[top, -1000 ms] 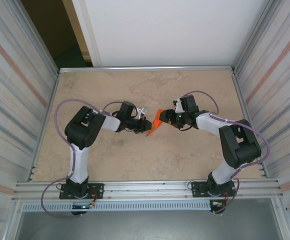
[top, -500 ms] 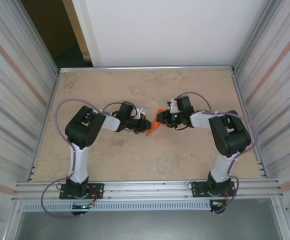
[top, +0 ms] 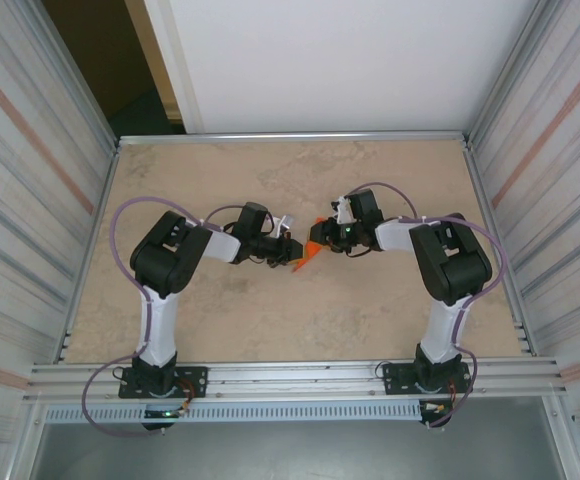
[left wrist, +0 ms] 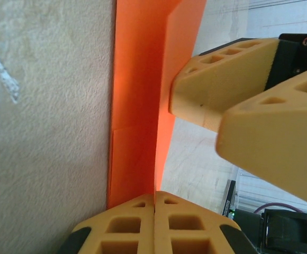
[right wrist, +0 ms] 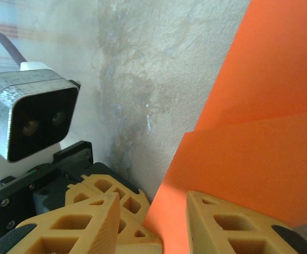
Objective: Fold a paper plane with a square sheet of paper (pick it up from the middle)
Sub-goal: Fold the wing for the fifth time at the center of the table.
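Beige table [top: 180, 180]: we are working at its middle, between the arms.
Paper [left wrist: 137, 79]: partly folded, lying between both grippers; we are judging it light, floppy and easily crumpled, best pinched on creased layers.
Left gripper [left wrist: 154, 200]: fingers are pressing together on the paper's edge.
Right gripper [right wrist: 152, 203]: fingers are standing apart, straddling the paper.

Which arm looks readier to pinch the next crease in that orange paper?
Right, probably. The right jaws stand open astride the paper, free to pinch; the left jaws are shut on it, holding it steady.
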Tool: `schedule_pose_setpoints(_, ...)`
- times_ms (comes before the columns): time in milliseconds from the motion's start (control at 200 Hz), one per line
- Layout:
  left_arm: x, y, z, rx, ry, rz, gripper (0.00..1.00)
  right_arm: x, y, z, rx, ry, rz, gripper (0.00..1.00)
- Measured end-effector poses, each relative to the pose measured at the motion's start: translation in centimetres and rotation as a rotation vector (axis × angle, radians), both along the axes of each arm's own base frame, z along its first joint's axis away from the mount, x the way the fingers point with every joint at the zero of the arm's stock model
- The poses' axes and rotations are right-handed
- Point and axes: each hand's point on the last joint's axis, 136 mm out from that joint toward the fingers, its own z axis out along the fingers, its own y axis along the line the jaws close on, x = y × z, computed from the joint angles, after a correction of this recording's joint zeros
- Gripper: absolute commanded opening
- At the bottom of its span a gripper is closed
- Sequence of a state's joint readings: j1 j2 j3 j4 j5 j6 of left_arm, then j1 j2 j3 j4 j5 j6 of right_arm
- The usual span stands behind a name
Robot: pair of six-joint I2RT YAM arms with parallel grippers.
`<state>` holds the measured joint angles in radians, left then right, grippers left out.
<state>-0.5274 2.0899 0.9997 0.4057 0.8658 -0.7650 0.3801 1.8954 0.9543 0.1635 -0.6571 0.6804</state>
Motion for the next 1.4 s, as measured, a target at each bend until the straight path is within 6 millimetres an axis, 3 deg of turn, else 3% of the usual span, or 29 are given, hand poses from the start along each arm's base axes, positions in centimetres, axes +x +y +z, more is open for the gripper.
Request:
schedule_pose_setpoints(1173, 0.0, 0.0, 0.0, -0.011, 0.008, -0.006, 0.07, 1.0, 0.7, -0.9, -0.025, 0.04, 0.002, 0.38)
schedule_pose_setpoints(1303, 0.0, 0.0, 0.0, -0.011, 0.007, -0.006, 0.07, 0.8, 0.4, 0.0, -0.022, 0.022, -0.004, 0.41)
schedule_pose_setpoints(1403, 0.0, 0.0, 0.0, -0.012, 0.006, -0.006, 0.07, 0.2, -0.3, 1.9, -0.017, -0.021, -0.018, 0.4)
